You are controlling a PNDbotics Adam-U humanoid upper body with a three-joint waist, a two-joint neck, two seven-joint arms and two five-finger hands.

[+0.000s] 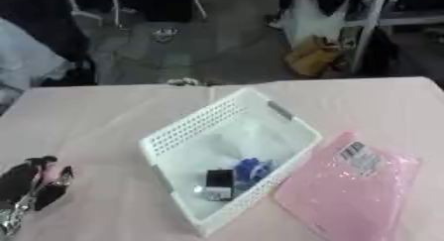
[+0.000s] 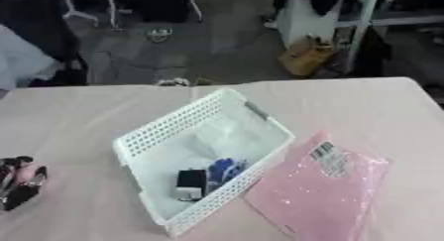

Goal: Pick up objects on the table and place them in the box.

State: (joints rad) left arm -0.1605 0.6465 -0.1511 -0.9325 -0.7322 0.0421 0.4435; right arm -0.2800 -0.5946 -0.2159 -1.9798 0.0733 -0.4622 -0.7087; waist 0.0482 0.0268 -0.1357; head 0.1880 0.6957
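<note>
1. Desk: a flat surface under a pale pink cover, smooth and matte. Its far edge runs across the middle of both views.
2. Box: a white plastic basket, rectangular, with perforated lattice walls and a solid rim. It stands at the centre of the desk, turned askew to the desk edges, one corner toward the far edge and one toward the near edge.
3. Box contents: a small black block with a pale lower face lies on the box floor toward the near corner. A blue crumpled item lies touching or just beside it, on the side toward the right wall. What either item is cannot be told. The rest of the floor appears to carry clear, glossy film.
4. Pink pouch: a flat, glossy, bubble-textured mailer, roughly rectangular, lying on the desk outside the box, just beside its right wall toward the near right corner of the desk. A white label with dark print sits at its far end. Whether the pouch touches the box cannot be told.
5. Surroundings: beyond the far edge are a grey floor, a yellowish bag and a pale upright post. Nothing stands between the pouch and the box.
6. Left hand: black with silver parts, it shows near the near left corner of the desk, well apart from the box. Its fingers point toward the far edge and lie relaxed, clasping nothing.
7. Right hand: not visible in either view.
</note>
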